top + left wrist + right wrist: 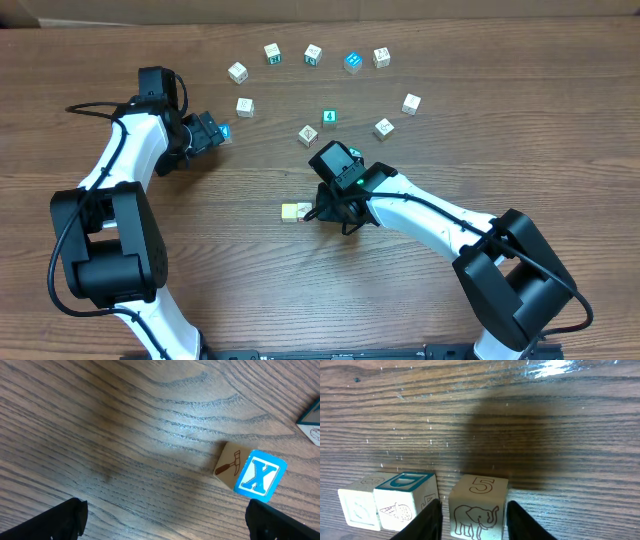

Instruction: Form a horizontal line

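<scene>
Looking through the right wrist camera, I see my right hand [316, 211] straddling the elephant cube [479, 507], the end cube of the horizontal line [292, 211] on the counter [125, 420]. A thin gap shows between one finger [431, 521] and that cube, so I read the hand as released, holding nothing. That finger stands between the elephant cube and a teal-topped cube [405, 495], which touches a pale cube [357, 506] on its other side. My left hand [165, 522] hovers well apart from the line, fingers spread wide and empty, with a blue X cube [260, 477] near it. Loose cubes [313, 54] arc beyond the line.
</scene>
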You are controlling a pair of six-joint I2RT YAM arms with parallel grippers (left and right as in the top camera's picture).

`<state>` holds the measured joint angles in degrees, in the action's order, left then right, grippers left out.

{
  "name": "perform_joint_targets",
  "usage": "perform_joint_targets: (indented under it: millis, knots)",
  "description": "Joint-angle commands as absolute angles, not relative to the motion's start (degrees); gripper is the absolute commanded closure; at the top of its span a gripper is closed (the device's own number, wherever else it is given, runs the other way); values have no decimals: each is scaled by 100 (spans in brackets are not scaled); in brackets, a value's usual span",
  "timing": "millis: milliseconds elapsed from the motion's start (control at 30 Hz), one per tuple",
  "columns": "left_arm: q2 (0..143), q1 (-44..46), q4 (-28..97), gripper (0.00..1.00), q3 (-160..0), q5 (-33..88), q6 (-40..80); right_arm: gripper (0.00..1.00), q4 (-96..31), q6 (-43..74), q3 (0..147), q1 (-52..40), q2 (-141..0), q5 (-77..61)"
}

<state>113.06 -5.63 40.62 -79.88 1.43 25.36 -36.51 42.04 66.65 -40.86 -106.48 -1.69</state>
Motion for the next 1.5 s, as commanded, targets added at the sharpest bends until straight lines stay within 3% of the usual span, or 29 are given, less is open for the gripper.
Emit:
perform_joint_targets:
  millis: [0, 167, 833, 1000, 1133, 1267, 1467]
  knots:
    - [11369, -523, 4042, 0, -8079, 104, 2532, 55, -3583, 4174, 6720, -4082, -10672, -99]
    - [11369, -523, 4042, 0, -8079, 106, 2530, 47, -3341, 4174, 6720, -4080, -10672, 239]
    - [11369, -523, 4042, 0, -8079, 104, 2530, 46, -3151, 4322, 6720, -4062, -10672, 1166]
    - [11369, -523, 4042, 0, -8079, 104, 2530, 63, -3389, 4733, 6720, -3896, -10672, 1197]
    - [11369, -523, 4042, 0, -8079, 104, 2530, 67, -3551, 4974, 6720, -3745, -10672, 1131]
    - [11369, -523, 4042, 1, -8079, 106, 2530, 84, -3653, 4971, 6720, -3667, -10672, 762]
    - [11369, -523, 4042, 0, -8079, 104, 2530, 96, -4064, 4971, 6720, -3662, -10672, 14]
